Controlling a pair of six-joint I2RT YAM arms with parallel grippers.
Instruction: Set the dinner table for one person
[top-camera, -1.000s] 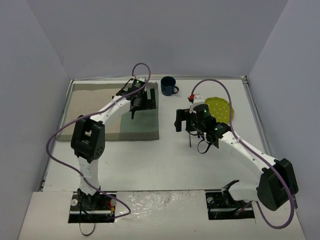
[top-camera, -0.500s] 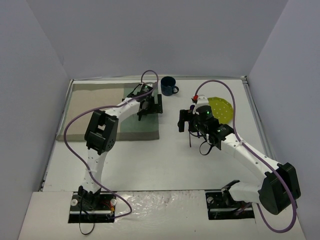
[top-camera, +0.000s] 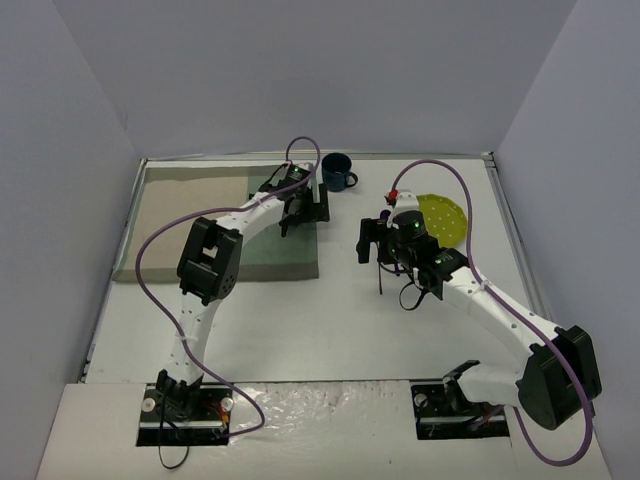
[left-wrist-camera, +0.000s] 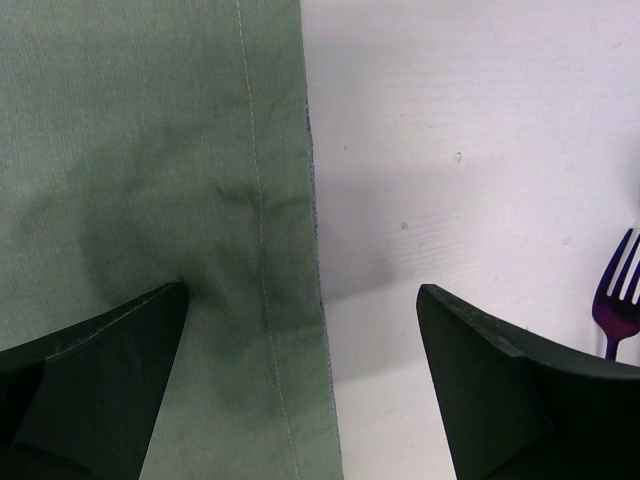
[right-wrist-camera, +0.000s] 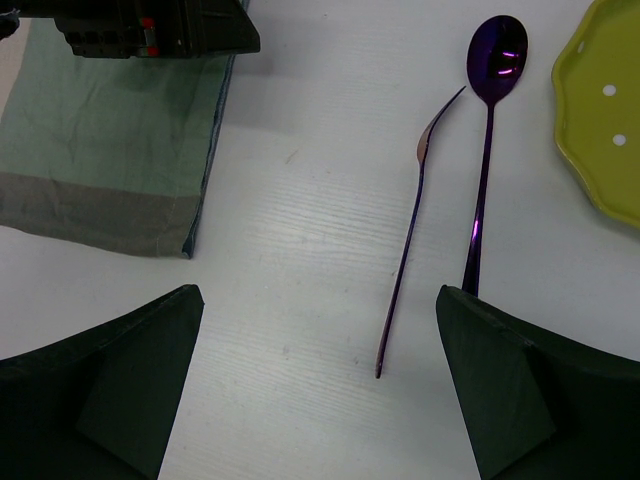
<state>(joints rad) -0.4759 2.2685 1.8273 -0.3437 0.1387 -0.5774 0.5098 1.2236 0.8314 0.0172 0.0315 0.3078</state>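
The dinner table (top-camera: 300, 320) is a white top with a two-tone beige and green placemat (top-camera: 225, 225) at its back left. My left gripper (top-camera: 303, 210) hangs open over the placemat's right edge (left-wrist-camera: 310, 250), one finger over green cloth and the other over bare table. My right gripper (top-camera: 373, 243) is open above a purple fork (right-wrist-camera: 408, 250) and a purple spoon (right-wrist-camera: 487, 140) lying side by side, holding nothing. The fork's tines (left-wrist-camera: 620, 300) show at the right of the left wrist view. A yellow plate (top-camera: 442, 218) lies to the right of the cutlery.
A dark blue mug (top-camera: 337, 172) stands near the back rim, just right of the placemat. The plate's edge (right-wrist-camera: 600, 110) shows in the right wrist view, with the left gripper's body (right-wrist-camera: 150, 25) at top left. Grey walls enclose three sides.
My left arm has swung right, carrying its gripper from over the green cloth to the placemat's right edge. My right gripper has shifted slightly right. Both stay open.
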